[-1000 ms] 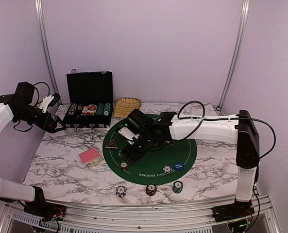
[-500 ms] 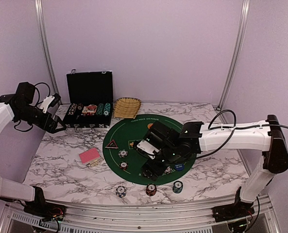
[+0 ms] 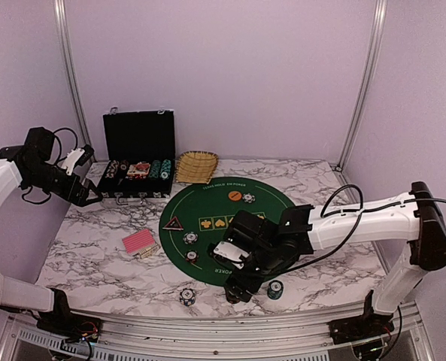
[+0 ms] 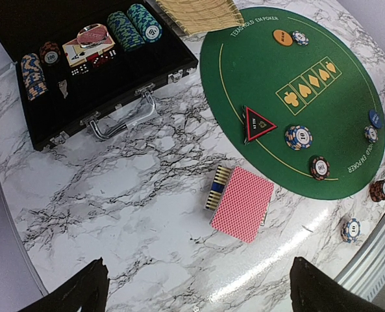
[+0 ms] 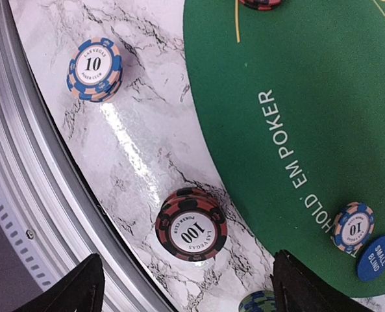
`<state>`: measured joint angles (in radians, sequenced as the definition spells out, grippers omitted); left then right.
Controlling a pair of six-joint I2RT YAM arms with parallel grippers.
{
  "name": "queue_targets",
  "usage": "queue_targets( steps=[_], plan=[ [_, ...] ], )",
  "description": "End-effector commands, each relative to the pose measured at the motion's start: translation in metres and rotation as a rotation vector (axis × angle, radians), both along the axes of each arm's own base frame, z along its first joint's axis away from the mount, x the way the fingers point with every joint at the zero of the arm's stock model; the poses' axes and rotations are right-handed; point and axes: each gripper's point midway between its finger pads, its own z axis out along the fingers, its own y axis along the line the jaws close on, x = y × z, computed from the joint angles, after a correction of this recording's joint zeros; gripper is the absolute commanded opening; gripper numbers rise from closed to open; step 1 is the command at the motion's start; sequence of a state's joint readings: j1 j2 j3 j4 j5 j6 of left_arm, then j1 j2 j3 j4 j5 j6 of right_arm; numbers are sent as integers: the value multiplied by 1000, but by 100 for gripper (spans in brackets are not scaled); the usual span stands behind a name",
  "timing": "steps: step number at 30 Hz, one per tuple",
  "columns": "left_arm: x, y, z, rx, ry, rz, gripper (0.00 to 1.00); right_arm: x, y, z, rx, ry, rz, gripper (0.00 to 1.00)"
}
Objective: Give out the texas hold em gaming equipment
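My right gripper (image 3: 238, 290) (image 5: 189, 289) hangs open just above a red-black "100" chip stack (image 5: 191, 224) on the marble by the green mat's (image 3: 230, 226) front edge. A blue "10" stack (image 5: 95, 68) (image 3: 186, 295) lies to its left and a green stack (image 3: 274, 289) to its right. On the mat are a "10" chip (image 5: 352, 227), a blue disc (image 5: 375, 258), a black-red triangle (image 4: 257, 123), an orange disc (image 4: 283, 38) and two chip stacks (image 4: 298, 137). The pink-backed cards (image 4: 242, 203) lie left of the mat. My left gripper (image 3: 86, 194) (image 4: 195, 299) hovers open, high over the marble, holding nothing.
An open black case (image 3: 138, 162) with chips and cards stands at the back left, a woven basket (image 3: 196, 165) beside it. The table's metal front rail (image 5: 23, 227) runs close to the red-black stack.
My right arm has swung from the mat's left side to the front edge, now over the red-black stack. A chip stack shows where it was. The left arm is still.
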<state>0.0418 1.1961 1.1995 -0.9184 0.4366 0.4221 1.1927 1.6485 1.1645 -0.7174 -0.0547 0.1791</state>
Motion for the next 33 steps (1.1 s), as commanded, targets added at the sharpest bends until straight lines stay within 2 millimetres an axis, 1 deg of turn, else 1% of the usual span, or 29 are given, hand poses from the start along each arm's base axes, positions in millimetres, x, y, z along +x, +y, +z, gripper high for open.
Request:
queue_targets(
  steps=[1,7,9,13,21,29,33],
  plan=[
    [-5,-2,8,-12,-5,-1,99,-4,5,-12,-13,17,25,88],
    [-5,-3,10,-13,-11,-6,99,-2,8,-27,-44,21,36,87],
    [-5,-3,10,-13,-13,-6,99,-1,10,-29,-48,17,39,87],
    [-5,-3,11,-12,-15,-7,99,0,12,-34,-54,17,40,81],
    [-5,-3,12,-11,-19,-8,99,1,14,-41,-62,19,42,66],
    [-4,-3,12,-9,-17,-7,99,2,17,-38,-53,15,37,54],
    [-4,-3,11,-9,-15,-6,99,2,17,-36,-49,16,36,52]
  ],
)
